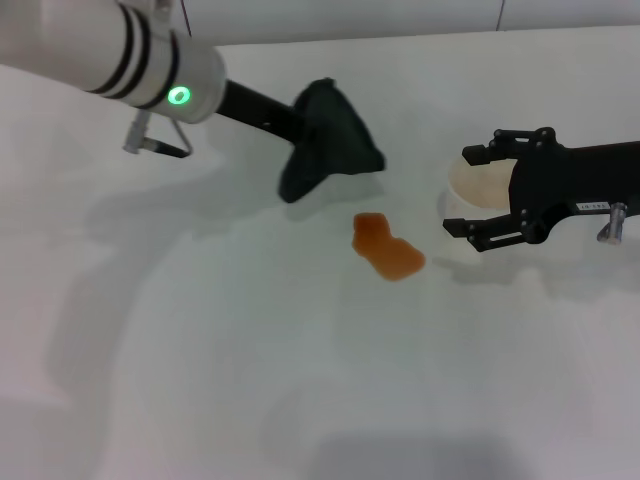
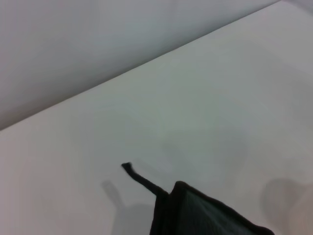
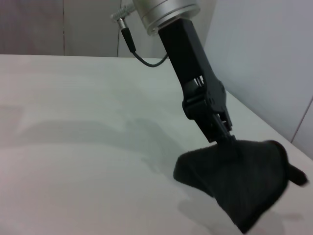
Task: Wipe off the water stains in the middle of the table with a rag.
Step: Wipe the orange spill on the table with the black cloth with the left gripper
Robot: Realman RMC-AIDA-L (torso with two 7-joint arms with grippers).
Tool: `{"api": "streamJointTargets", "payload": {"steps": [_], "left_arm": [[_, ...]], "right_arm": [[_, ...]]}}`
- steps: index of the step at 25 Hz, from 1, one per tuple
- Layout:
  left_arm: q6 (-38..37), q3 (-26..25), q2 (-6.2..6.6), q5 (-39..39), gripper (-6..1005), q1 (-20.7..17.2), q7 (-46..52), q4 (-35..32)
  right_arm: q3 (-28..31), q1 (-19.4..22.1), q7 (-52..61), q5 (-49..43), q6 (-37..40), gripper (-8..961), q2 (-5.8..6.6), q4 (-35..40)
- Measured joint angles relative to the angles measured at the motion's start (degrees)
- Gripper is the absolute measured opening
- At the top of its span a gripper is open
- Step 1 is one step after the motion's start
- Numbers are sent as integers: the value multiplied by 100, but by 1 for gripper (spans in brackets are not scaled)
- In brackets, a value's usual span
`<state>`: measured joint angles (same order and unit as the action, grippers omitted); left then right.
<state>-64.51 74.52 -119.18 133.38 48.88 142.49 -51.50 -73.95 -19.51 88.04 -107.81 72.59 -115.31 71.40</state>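
The water stains (image 1: 386,247) are an orange-brown lobed puddle in the middle of the white table (image 1: 200,330). My left gripper (image 1: 306,128) is shut on the black rag (image 1: 330,145) and holds it behind and to the left of the puddle, apart from it. In the right wrist view the left gripper (image 3: 222,131) pinches the top of the rag (image 3: 239,178), which hangs low over the table. The left wrist view shows the rag (image 2: 205,213) and its narrow tail (image 2: 142,179). My right gripper (image 1: 470,192) is open, its fingers either side of a pale cup.
The pale translucent cup (image 1: 482,180) stands right of the puddle, between the right gripper's fingers. The table's far edge (image 1: 400,38) meets a wall behind the rag.
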Motion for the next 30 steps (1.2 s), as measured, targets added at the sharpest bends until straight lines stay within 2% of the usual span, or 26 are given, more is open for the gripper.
{"api": "streamJointTargets", "payload": {"steps": [6, 11, 21, 30], "left_arm": [[98, 432, -14, -636, 68, 29, -351, 188], [85, 755, -17, -786, 68, 80, -387, 355], [62, 857, -11, -731, 68, 228, -385, 790], [214, 914, -12, -717, 68, 295, -398, 864]], "right_arm": [[3, -7, -2, -1, -11, 873, 0, -3], [-1, -41, -4, -18, -15, 873, 0, -4], [-5, -45, -7, -25, -18, 873, 0, 10], [-30, -45, -7, -29, -50, 873, 0, -7]]}}
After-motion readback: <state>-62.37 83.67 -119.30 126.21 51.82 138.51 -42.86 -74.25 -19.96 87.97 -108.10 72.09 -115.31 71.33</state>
